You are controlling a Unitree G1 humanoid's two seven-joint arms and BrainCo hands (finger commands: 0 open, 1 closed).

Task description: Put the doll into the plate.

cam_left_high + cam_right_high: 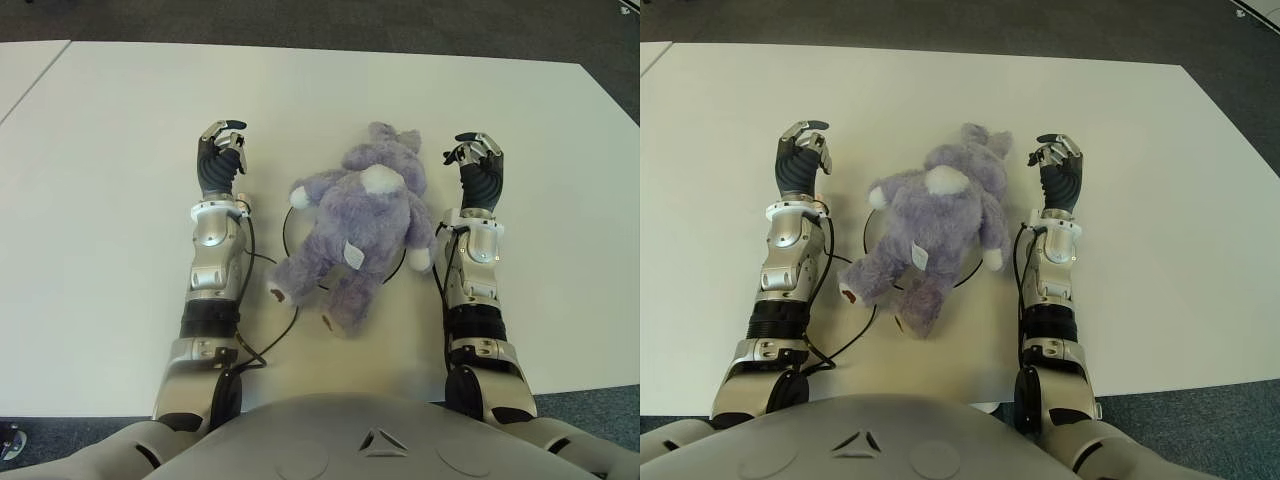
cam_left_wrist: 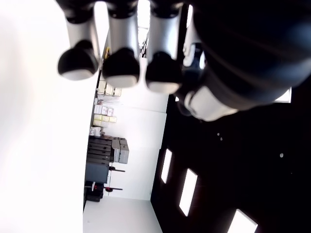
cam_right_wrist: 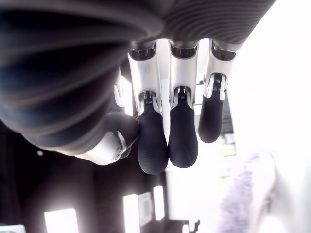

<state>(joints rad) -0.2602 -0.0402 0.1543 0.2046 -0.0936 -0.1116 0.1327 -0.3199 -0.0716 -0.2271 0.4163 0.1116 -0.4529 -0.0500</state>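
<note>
A purple plush doll [image 1: 360, 225] lies face down over a white plate [image 1: 290, 226] in the middle of the table, covering most of it; only the plate's dark rim shows at the left and lower right. One leg and a foot [image 1: 279, 288] hang past the rim toward me. My left hand [image 1: 222, 150] shows to the left of the doll, fingers relaxed and holding nothing. My right hand [image 1: 476, 160] shows to the right of the doll, also relaxed and empty. A bit of purple fur [image 3: 238, 199] appears in the right wrist view.
The white table [image 1: 110, 180] spreads wide on both sides. Its near edge runs just before my body, and dark carpet [image 1: 600, 400] lies beyond the right corner. Black cables [image 1: 262, 330] loop beside my left forearm.
</note>
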